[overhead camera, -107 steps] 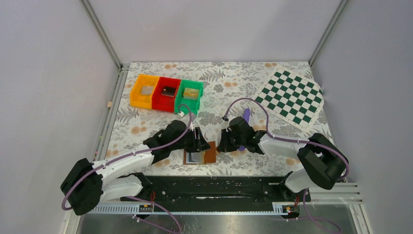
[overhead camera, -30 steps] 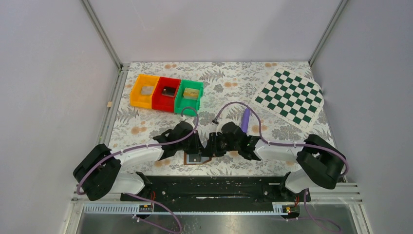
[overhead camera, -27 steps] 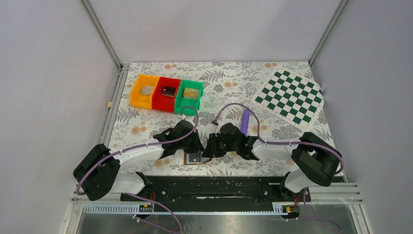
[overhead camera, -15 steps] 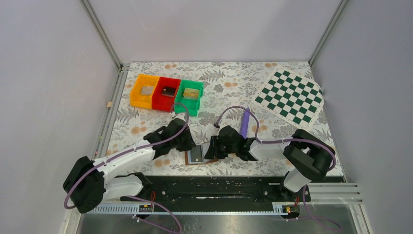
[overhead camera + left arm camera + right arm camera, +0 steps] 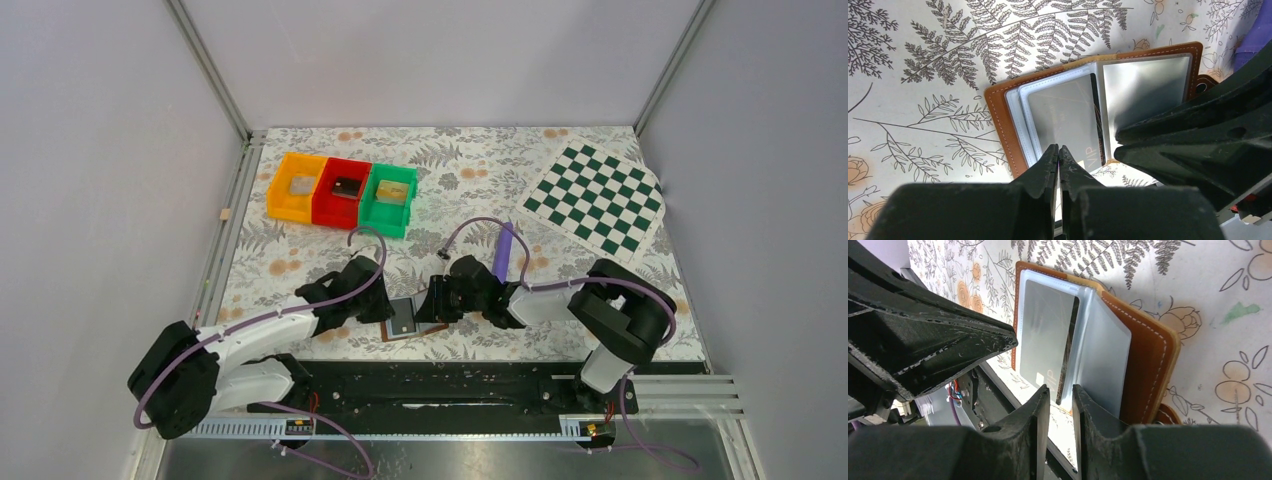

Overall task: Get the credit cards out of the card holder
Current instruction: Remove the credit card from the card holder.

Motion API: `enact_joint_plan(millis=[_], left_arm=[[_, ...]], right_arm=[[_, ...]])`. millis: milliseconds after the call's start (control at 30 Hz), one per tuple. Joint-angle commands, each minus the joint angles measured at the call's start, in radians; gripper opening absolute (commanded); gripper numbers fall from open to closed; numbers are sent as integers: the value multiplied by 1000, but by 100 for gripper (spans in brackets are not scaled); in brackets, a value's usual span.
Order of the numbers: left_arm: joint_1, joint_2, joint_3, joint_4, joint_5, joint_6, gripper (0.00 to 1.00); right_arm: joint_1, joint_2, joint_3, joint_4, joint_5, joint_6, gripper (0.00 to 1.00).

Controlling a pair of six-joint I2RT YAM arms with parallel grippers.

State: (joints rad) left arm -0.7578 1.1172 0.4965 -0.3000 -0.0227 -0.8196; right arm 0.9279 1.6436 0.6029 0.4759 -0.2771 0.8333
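L gripper (image 5: 1058,149) closed, R gripper (image 5: 1061,389) jaws barely apart; VIP card (image 5: 1068,117) ahead may stick, dragging card holder (image 5: 998,117).

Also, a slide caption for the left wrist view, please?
Shut left hand at the open card holder, a card inside.

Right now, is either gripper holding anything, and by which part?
Cannot be told for the left gripper: it is shut at a clear sleeve's edge in the card holder. The right gripper is slightly open beside it, seemingly holding nothing.
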Motion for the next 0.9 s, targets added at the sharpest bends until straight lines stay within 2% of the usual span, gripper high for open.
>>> enact_joint_plan(millis=[0,500,667,800,867], left_arm=[[5,9,-15,56,-7,1,4],[6,44,-64,101,4,-8,3],[5,38,-74,102,4,-12,3],[5,32,-80,102,5,-13,2],[5,33,-83,104,4,-15,2]], right_arm=[[-20,26,0,62,-29,9,30],[-23,75,20,92,-58,27,31],[-35,98,0,181,-92,72,31],[-55,132,-29,307,-133,125,26],[-61,143,-38,343,-145,138,18]])
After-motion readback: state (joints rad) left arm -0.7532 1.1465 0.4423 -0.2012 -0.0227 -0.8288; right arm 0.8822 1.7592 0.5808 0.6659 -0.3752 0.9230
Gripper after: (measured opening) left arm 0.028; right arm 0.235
